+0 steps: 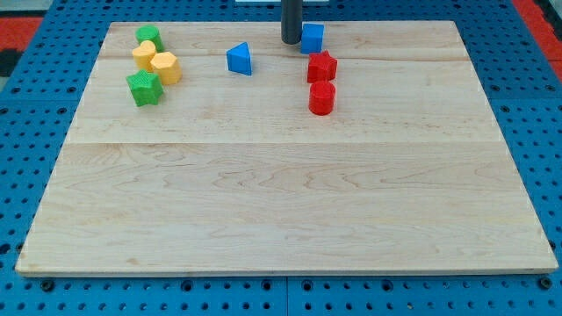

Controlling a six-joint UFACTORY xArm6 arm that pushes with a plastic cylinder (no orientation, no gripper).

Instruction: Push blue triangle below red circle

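Observation:
The blue triangle [239, 59] lies near the view's top, left of centre. The red circle [321, 98] stands to its right and lower, just below a red star [321, 67]. My tip [291, 41] rests on the board at the view's top, right beside the left face of a blue cube [313, 38]. The tip is to the upper right of the blue triangle, a short gap away, and above and left of the red star.
A cluster sits at the view's upper left: a green block [149, 37], a yellow block [145, 55], a yellow hexagon [165, 68] and a green star [144, 88]. The wooden board [281, 202] lies on a blue perforated table.

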